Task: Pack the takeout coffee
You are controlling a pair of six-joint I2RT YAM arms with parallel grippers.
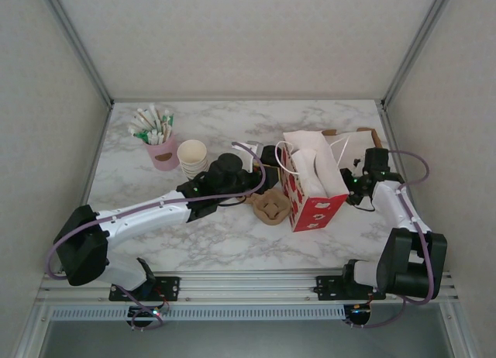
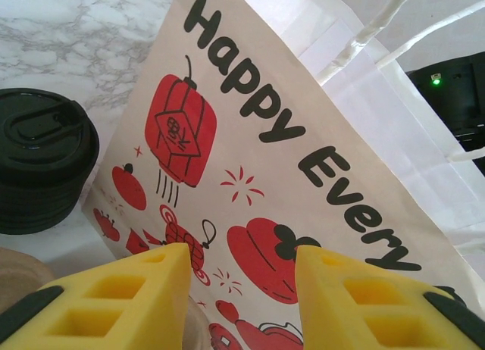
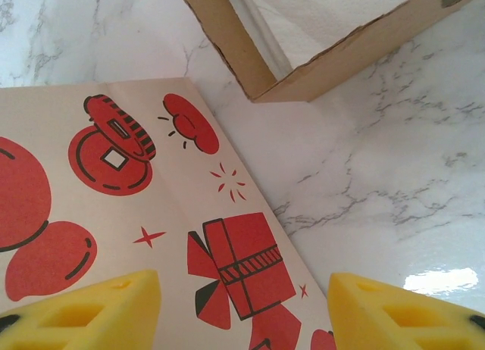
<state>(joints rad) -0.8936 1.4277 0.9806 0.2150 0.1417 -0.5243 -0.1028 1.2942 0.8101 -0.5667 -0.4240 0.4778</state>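
Marble tabletop [image 1: 232, 242], walled on three sides. Right of centre, a paper bag [image 1: 314, 191], standing, open at the top, red and white print, white cord handles. On its side in the left wrist view, black lettering "Happy Every" above red lanterns and fruit.

Left pincer [image 2: 241, 251]: released. Yellow fingers [image 2: 114, 297] parted, nothing clamped between them, pointed at the printed side of the bag from close by. To the left in that view, a squat stack of black lids [image 2: 42, 160] on the marble, just beside the bag's corner.

Right pincer [image 3: 244, 278]: released as well, fingers wide apart, hanging over the bag's other printed face and the bare marble next to it. Past the bag's edge, a brown cardboard piece [image 3: 227, 39].

From above: brown cardboard cup carrier [image 1: 271, 208] between the left arm's tip and the bag's near corner, just beside the bag. Stack of lidless cream cups [image 1: 192, 155] left of the left wrist. Pink cup [image 1: 164, 153] of sachets and sticks beside that stack, toward the back-left.

Takeout coffee: place cannot be told. Left arm's black wrist covering the patch between cream cups and bag.
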